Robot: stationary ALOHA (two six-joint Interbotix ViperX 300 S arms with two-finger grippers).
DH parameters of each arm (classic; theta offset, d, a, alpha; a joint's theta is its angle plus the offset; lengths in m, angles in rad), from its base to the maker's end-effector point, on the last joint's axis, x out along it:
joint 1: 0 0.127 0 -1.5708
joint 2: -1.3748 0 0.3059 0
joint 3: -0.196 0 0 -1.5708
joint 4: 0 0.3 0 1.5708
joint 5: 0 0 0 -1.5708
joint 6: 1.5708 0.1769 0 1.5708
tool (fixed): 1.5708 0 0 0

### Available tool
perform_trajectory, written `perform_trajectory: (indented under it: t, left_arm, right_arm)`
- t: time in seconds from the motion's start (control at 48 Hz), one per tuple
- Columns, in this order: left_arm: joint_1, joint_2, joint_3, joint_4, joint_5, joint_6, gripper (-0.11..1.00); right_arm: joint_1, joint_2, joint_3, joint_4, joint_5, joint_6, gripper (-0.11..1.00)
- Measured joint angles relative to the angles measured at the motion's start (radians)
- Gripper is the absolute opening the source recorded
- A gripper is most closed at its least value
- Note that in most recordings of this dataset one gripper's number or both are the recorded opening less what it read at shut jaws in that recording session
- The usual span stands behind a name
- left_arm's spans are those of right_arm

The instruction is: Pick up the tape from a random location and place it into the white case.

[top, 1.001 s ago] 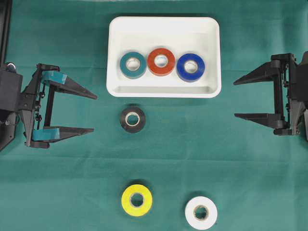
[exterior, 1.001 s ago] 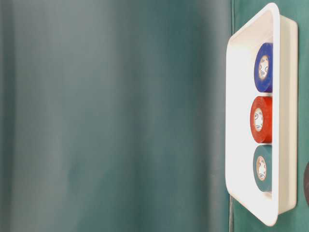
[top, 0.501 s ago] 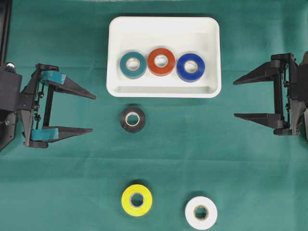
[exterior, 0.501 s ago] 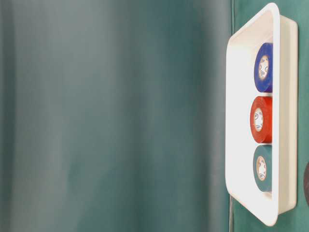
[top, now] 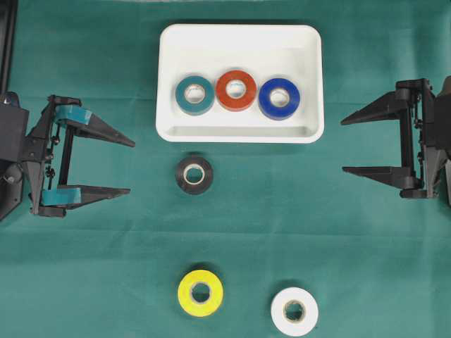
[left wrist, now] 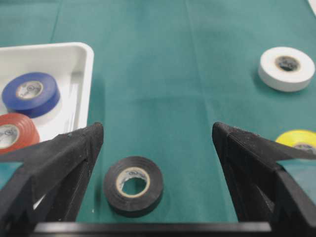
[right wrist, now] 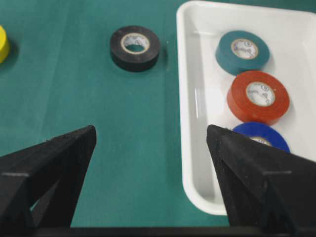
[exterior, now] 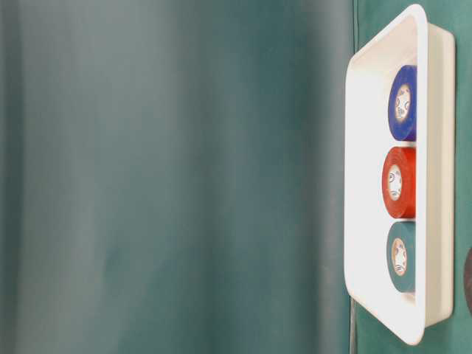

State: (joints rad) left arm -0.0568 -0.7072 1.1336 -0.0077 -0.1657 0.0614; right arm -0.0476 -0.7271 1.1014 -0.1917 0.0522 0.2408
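black tape flat on green cloth, apart from spread, empty left hand

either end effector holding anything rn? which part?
Nothing held. Left end effector and right end effector are both open and empty, apart from every tape roll.

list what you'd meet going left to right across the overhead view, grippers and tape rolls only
left gripper → green roll → red roll → blue roll → white roll → right gripper. The black and yellow rolls overlap the green one's span, so they are left out.
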Motion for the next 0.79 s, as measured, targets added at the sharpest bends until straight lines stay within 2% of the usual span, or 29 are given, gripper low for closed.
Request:
perform_trajectory:
  t: [0.792]
  left_arm:
    - [0.0,0.0,0.015,-0.002,0.012,-0.002,0.99]
  right_arm:
    - [0.0,0.026,0.002,0.0,-0.028,0.0,0.87]
